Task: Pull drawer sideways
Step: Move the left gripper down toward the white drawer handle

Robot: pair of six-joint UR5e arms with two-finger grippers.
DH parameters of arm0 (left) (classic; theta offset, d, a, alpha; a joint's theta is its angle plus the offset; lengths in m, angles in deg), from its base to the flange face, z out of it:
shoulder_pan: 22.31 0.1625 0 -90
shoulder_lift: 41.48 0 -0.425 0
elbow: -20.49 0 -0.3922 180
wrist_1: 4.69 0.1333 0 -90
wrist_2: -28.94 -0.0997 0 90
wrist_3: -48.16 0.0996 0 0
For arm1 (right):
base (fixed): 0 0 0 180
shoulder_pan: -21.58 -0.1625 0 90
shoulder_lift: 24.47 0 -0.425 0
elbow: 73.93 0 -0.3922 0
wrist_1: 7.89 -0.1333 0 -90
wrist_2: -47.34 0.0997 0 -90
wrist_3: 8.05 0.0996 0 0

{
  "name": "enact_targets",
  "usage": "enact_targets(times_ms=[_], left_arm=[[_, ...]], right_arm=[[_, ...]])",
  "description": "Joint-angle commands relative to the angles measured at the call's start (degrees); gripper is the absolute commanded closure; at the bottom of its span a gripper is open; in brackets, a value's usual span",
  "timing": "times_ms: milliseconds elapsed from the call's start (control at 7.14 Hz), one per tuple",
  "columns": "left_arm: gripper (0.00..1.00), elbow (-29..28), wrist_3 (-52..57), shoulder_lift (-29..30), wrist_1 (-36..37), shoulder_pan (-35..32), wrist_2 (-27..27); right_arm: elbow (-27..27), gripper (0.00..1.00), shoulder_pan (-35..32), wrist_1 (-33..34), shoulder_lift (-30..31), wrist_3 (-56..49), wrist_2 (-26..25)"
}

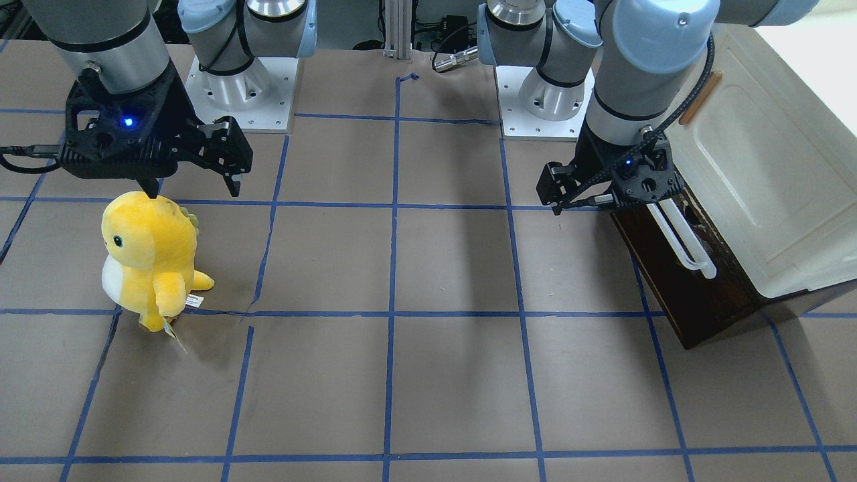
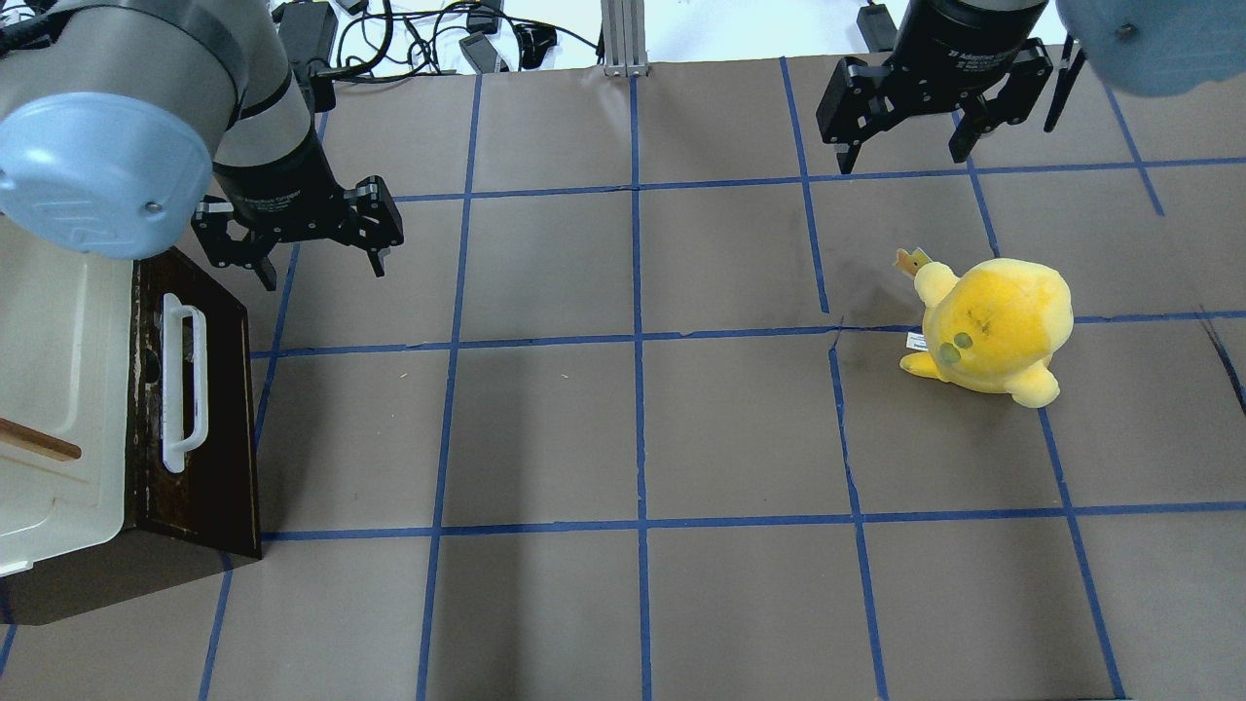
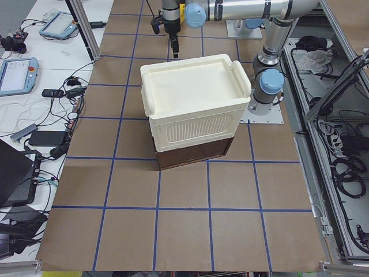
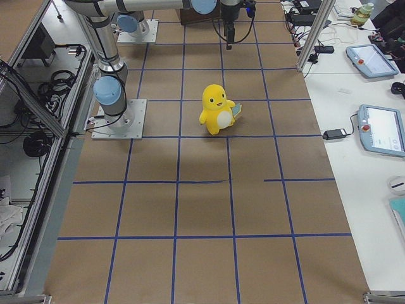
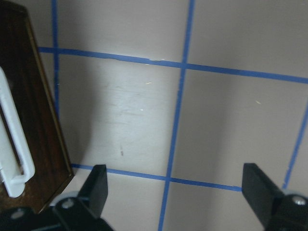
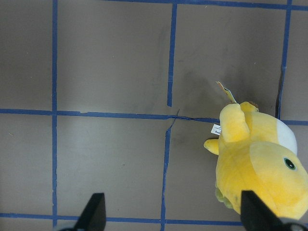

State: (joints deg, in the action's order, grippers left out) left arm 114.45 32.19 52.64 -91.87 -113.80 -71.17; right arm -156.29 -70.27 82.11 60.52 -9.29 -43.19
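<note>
The dark brown drawer (image 2: 209, 428) sits under the cream-white cabinet (image 2: 58, 389) at the table's left end, its white bar handle (image 2: 181, 385) facing the table's middle. It also shows in the front view (image 1: 703, 294) and in the left wrist view (image 5: 33, 110). My left gripper (image 2: 321, 273) is open and empty, hanging beside the far end of the drawer front. The handle (image 5: 12, 144) lies outside its fingers (image 5: 98, 180). My right gripper (image 2: 900, 156) is open and empty, above the table beyond a yellow plush toy (image 2: 993, 326).
The yellow plush (image 1: 144, 258) stands upright on the brown paper with its blue tape grid, just below my right gripper (image 1: 194, 191) in the front view. A thin wooden stick (image 2: 39, 443) lies on the cabinet top. Both arm bases (image 1: 241, 87) stand at the table's rear.
</note>
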Motion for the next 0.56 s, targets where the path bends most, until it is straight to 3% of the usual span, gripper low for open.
enact_targets(times_ms=[0, 140, 420], left_arm=[[0.00, 1.75, -5.99, 3.07, -0.18, -0.53, -7.07], [0.00, 2.89, -9.83, 4.04, -0.53, -0.62, -13.03], [0.00, 5.18, -16.41, 5.72, -0.88, -0.62, -14.75]], right_arm=[[0.00, 0.00, 0.00, 0.00, 0.00, 0.01, 0.00], [0.00, 0.00, 0.00, 0.00, 0.00, 0.01, -0.09], [0.00, 0.00, 0.00, 0.00, 0.00, 0.01, 0.00]])
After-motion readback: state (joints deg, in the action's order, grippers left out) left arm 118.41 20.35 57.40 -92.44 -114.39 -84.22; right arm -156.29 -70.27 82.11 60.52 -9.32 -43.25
